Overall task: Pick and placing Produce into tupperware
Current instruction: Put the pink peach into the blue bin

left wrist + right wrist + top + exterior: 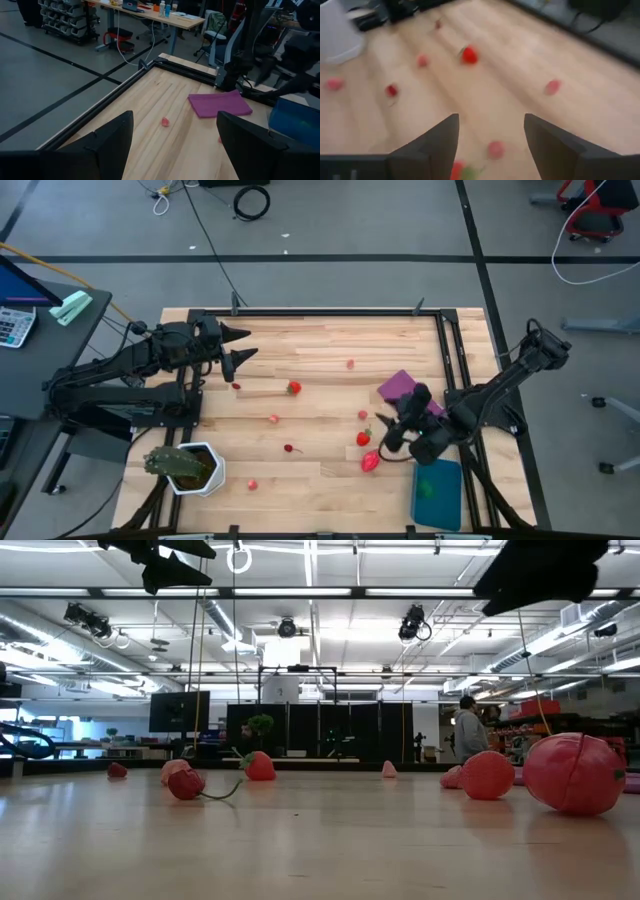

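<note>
Big red fruit (573,773) closest on the table (320,480), right gripper (392,430) partly open above it, blue container (437,494) at five o'clock, left gripper (243,343) wide open at ten o'clock.

Overhead; table-level; two wrist views

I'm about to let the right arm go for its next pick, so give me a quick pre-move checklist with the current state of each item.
1. Right gripper open and empty: ok; the right wrist view shows its fingers spread with nothing between them.
2. Produce within reach: ok; a red piece and a strawberry lie just beside the right gripper.
3. Tupperware ready: ok; it sits at the table's near right corner.
4. Left gripper clear of the path: ok; open, far across the table.
5. Purple sheet in the way: no; it lies flat on the table.
</note>
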Available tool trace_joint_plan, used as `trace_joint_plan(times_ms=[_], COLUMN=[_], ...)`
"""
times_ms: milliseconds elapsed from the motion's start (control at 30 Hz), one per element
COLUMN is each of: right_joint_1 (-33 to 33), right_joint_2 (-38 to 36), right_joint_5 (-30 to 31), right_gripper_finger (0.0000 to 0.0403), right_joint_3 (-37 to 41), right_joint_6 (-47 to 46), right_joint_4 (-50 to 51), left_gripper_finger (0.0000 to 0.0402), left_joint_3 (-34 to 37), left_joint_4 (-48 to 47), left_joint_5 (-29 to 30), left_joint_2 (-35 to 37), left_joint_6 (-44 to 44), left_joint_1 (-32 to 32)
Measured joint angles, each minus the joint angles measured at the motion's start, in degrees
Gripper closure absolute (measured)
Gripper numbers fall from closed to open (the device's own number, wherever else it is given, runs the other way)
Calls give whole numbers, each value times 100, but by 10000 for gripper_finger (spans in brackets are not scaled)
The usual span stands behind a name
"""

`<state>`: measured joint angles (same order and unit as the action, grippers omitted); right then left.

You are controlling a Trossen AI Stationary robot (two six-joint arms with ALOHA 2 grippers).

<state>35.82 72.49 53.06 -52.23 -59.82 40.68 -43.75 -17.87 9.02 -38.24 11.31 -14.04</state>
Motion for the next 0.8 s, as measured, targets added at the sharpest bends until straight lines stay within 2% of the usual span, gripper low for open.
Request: trace_joint_plan(times_ms=[233, 800], right_joint_1=[-451, -891], right_joint_2=[4, 4], right_joint_5=[-9, -127], right_gripper_finger=[170, 170], right_joint_3=[0, 0], right_joint_6=[111, 446], right_joint_4=[3, 1], left_gripper_finger=[111, 111], left_joint_3=[0, 0], left_joint_4=[-2, 0], left_joint_5=[0, 0], left_joint_2=[0, 0], left_joint_6=[-2, 0], left_joint_1=[0, 0])
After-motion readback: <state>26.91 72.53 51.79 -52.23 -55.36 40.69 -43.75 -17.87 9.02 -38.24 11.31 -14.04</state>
